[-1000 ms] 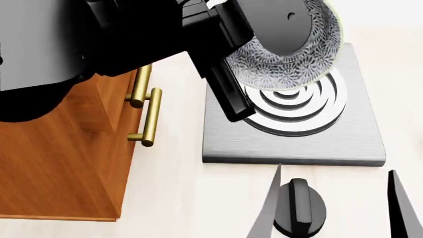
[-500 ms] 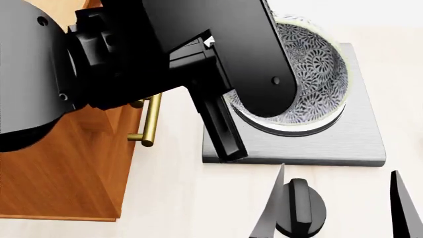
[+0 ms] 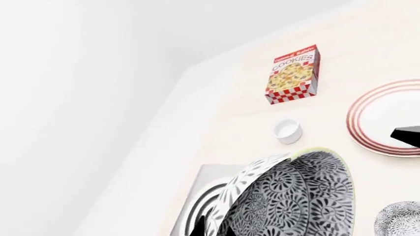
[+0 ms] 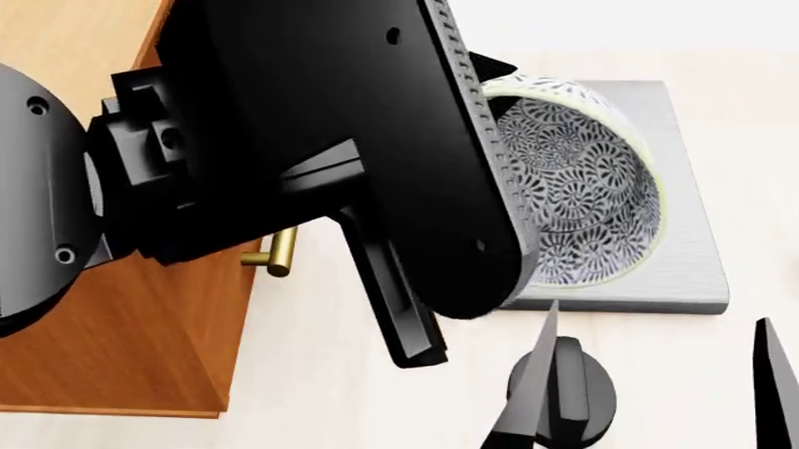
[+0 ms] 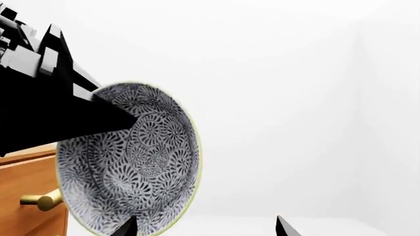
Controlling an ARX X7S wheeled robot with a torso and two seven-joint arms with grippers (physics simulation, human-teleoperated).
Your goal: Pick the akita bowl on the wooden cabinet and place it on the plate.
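The akita bowl [image 4: 581, 201] is off the wooden cabinet [image 4: 112, 327] and held in the air, tipped steeply onto its side so its speckled inside faces outward. In the head view it hangs over the grey square stove [image 4: 693, 271], just past the cabinet's front edge, where a brass handle [image 4: 281, 253] shows. The left gripper [image 5: 115, 120] pinches the bowl's rim: in the right wrist view one dark finger lies across the inside wall, while the large black arm hides the rest.

In the left wrist view the bowl fills the lower part of the picture. Beyond it on the pale counter lie a small plain white cup [image 3: 287, 131], a cookie box [image 3: 293, 73] and the plate [image 3: 387, 118] with red rings, well apart from the bowl. A second speckled dish [image 3: 399, 221] shows at the picture's edge.

The right gripper [image 4: 649, 383] is empty, its two fingers spread, low over a black stove knob [image 4: 568, 388].

The bowl is in transit. To do it well, carry it high enough to clear the cup, level it before lowering, centre it inside the red rings, and release only once its base rests flat.
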